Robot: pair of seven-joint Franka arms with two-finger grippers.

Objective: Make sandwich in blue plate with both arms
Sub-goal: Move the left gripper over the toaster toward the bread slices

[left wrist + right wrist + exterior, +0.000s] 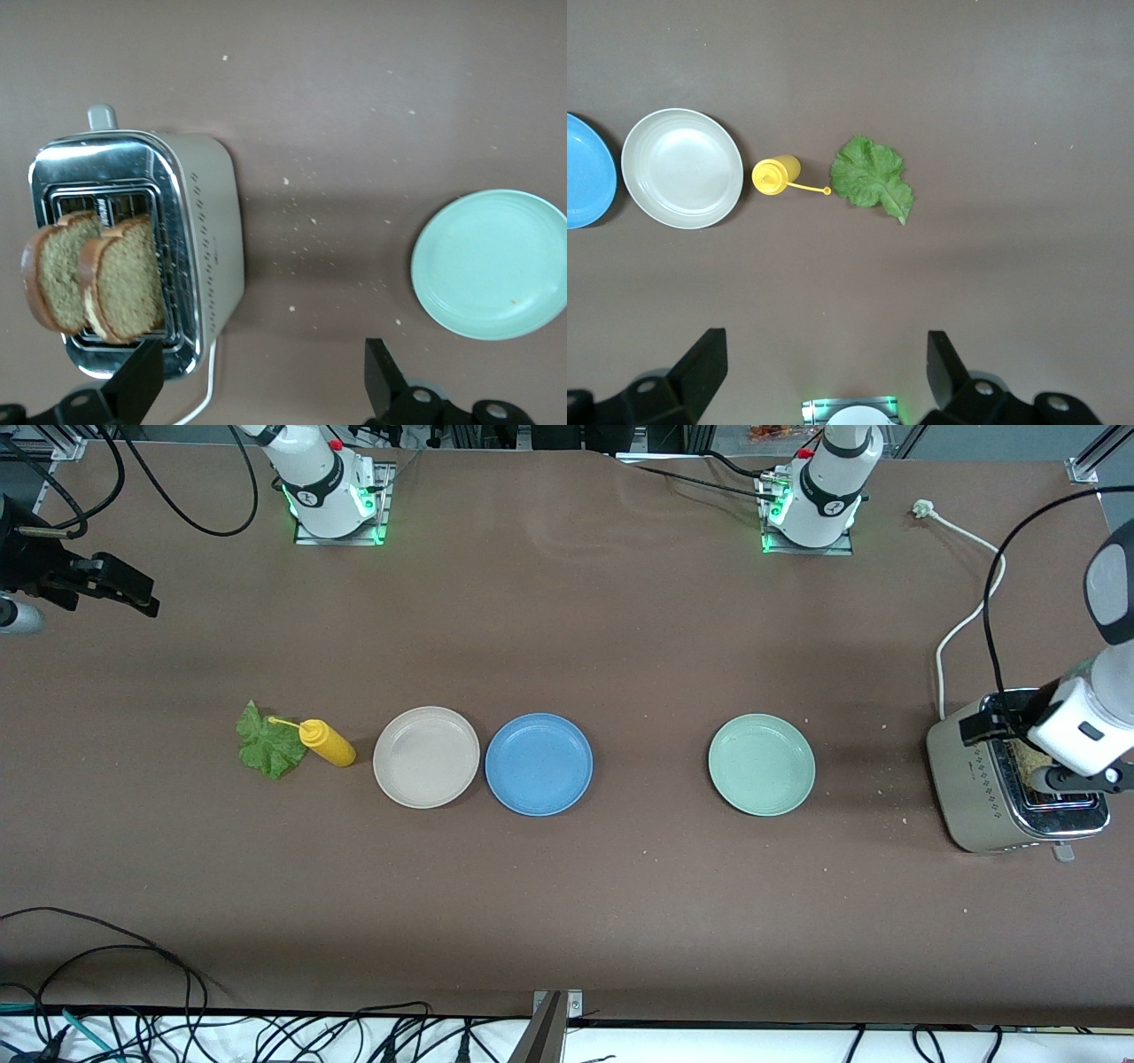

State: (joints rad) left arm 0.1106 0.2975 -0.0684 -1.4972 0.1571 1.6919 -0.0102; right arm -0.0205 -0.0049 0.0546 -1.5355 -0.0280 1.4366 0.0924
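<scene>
Brown tabletop is stretching wide; the left gripper (pixel 257 390) is hanging, jaws wide, above the toaster (pixel 142 252), where two bread slices (pixel 96 282) are standing below it, light and crumbly, best pinched by the crust. Right gripper (pixel 824 372) is waiting open off to the side of the lettuce leaf (pixel 873 175); blue plate (pixel 539 764) is sitting bare.

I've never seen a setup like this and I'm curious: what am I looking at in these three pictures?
Two robot arms work at a brown table. One picture looks down from across it; the other two come from cameras on each arm's wrist.

On the table sit a lettuce leaf, a yellow bottle, a beige plate, a blue plate, a green plate and a toaster with two bread slices.

The left gripper hangs open over the toaster; the right gripper is open, waiting at its end. Neither holds anything.
</scene>
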